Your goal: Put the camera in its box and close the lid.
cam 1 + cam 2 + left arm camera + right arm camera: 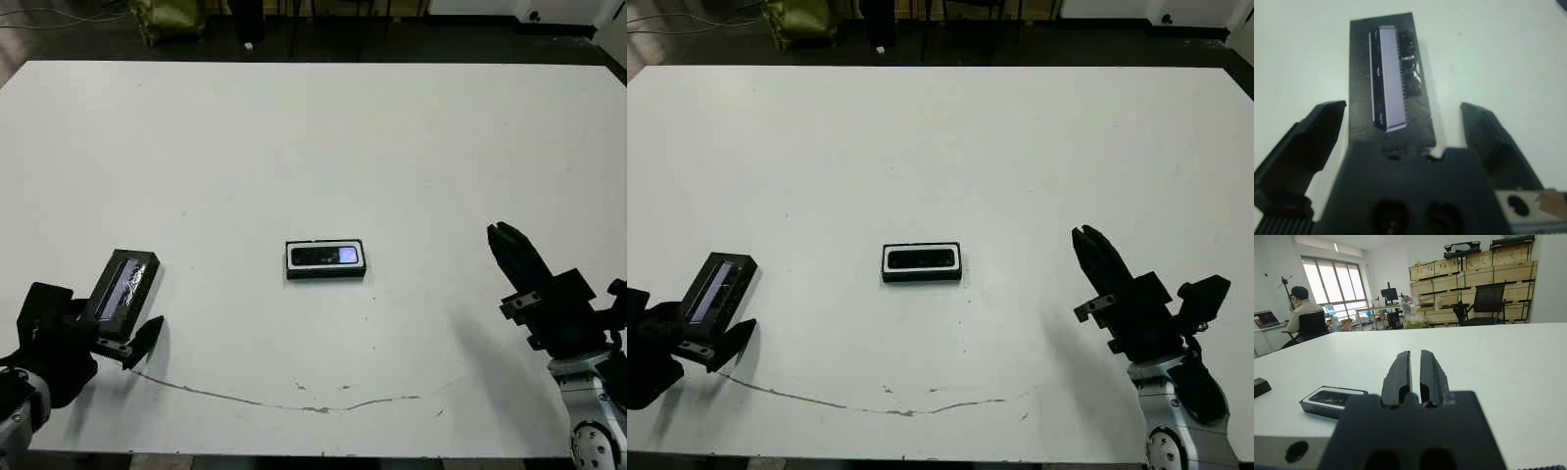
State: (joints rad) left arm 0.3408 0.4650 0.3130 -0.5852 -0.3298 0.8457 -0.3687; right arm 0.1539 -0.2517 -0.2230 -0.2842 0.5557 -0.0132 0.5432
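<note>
On the white worktop (313,147), the box (326,259) sat mid-table with the camera (328,257) inside. The left gripper (1403,134) was spread wide around the lid (1388,81), fingers clear of it. The right gripper (1415,372) hovered clenched, empty.
</note>
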